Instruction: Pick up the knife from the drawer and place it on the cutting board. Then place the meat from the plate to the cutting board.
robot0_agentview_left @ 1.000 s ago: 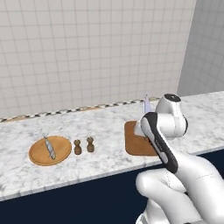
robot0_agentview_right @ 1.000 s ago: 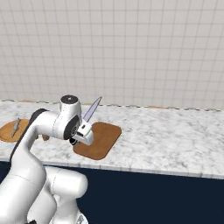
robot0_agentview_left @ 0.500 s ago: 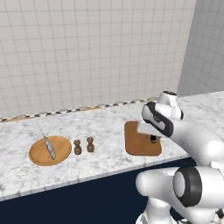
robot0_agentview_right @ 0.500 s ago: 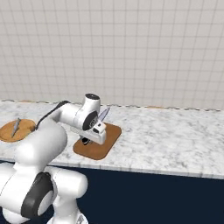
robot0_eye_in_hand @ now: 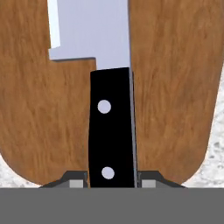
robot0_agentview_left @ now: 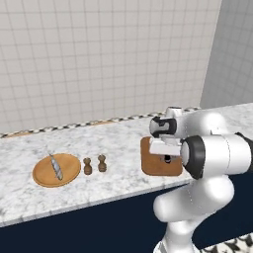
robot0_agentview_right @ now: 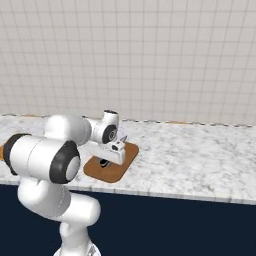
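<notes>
While a white-tiled wall backed the marbled grey counter, the pincer clamped the black-handled silver knife above one brown wooden board; two small brown shakers stood beside one round plate.

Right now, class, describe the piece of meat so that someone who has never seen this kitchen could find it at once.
Start at the long marble counter below the tiled wall and look towards its left end, where a round orange-brown plate lies. The meat is the small pale grey elongated piece lying on that plate. The two little brown shakers just to its right stand upright on the counter.
</notes>
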You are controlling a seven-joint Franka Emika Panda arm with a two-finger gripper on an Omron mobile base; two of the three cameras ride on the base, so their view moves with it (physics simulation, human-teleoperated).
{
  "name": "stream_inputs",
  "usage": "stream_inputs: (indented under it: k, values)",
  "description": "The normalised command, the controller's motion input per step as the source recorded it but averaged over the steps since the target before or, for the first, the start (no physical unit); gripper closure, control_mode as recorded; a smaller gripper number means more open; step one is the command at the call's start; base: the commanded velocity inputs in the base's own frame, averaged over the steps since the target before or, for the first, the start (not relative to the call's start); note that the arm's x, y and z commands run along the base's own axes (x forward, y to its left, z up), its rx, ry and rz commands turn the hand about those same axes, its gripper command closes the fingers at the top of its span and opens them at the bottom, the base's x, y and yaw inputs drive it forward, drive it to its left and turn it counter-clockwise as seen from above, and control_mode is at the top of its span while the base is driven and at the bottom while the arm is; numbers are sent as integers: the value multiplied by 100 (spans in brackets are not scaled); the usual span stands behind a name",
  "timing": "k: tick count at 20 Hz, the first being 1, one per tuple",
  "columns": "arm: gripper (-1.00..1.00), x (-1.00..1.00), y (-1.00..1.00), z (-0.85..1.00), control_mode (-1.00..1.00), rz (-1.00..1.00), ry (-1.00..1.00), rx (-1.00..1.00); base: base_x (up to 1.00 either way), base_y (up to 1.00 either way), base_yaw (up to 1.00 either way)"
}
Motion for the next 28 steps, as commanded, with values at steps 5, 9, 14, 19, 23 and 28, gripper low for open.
stream_inputs:
  k: [5,9,14,19,23,28]
  values:
    - [100,20,-19,-32,-100,0,0,0,0,0,0]
    - [-100,22,-10,-34,-100,0,1,0,0,0,0]
    - [-100,2,0,-37,-100,0,2,0,0,0,0]
    - [-100,-37,-3,6,-100,0,-4,0,0,0,0]
    - [-100,-50,0,85,-100,0,-17,0,0,0,0]
    - [-100,-30,20,97,-100,5,-15,0,0,0,0]
